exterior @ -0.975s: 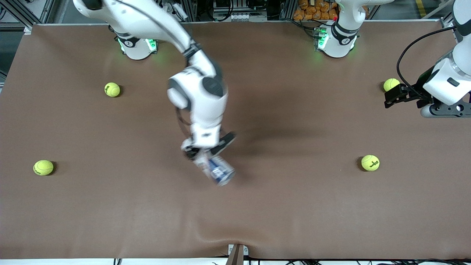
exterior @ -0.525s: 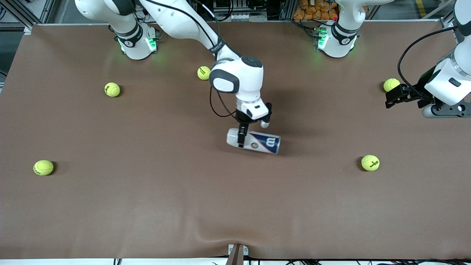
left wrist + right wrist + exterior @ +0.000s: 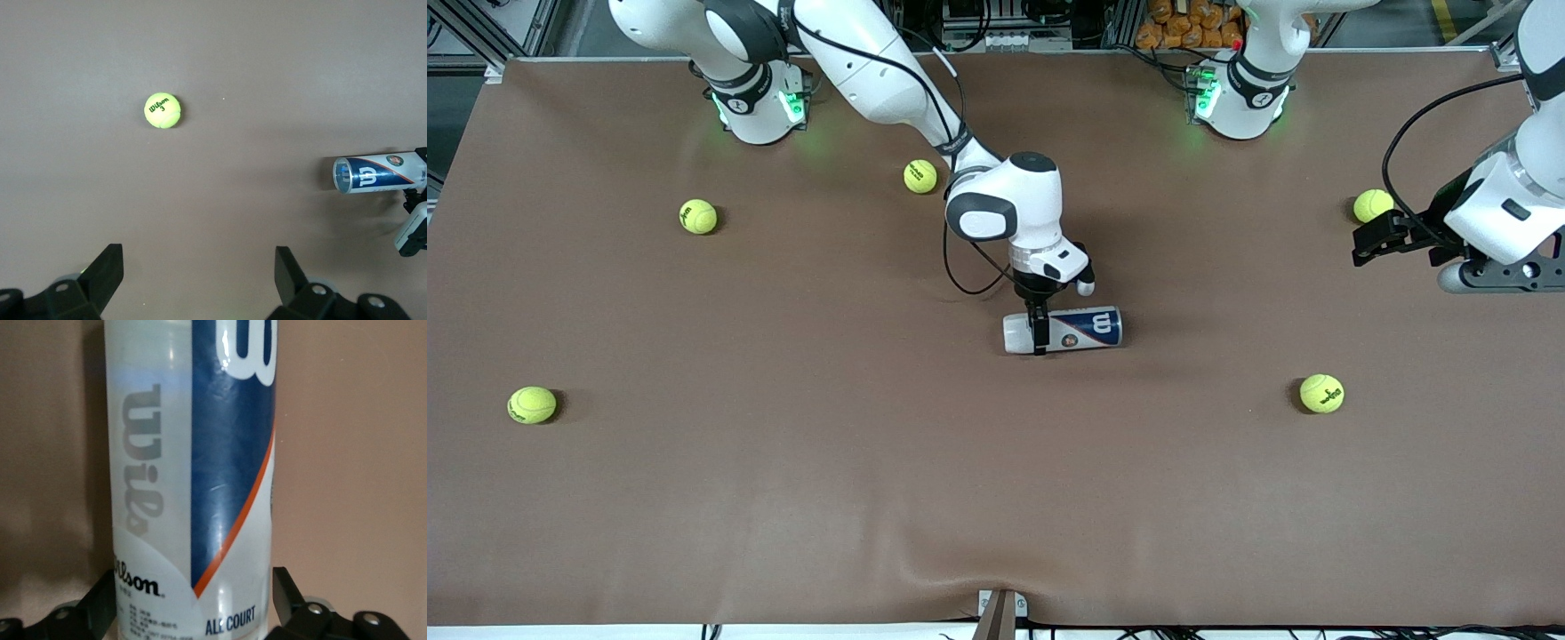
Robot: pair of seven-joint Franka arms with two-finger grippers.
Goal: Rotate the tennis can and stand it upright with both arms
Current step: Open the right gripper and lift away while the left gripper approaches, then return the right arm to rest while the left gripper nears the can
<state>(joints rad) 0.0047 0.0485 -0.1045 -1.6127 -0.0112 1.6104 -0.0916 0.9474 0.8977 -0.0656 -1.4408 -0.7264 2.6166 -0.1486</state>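
The tennis can lies on its side at the middle of the table, its length running along the table; I cannot tell if it touches the cloth. My right gripper is opening around it near its white end. The right wrist view shows the can filling the gap between both fingers. My left gripper is open and empty, high over the table at the left arm's end. Its fingers stand wide apart in the left wrist view, where the can shows farther off.
Yellow-green tennis balls lie scattered on the brown cloth: one beside my left gripper, one nearer the camera, which also shows in the left wrist view, one near the right arm, and two toward the right arm's end.
My right arm has swung the can away from the camera toward the table's middle and turned it from tilted to level. The left arm has barely moved.
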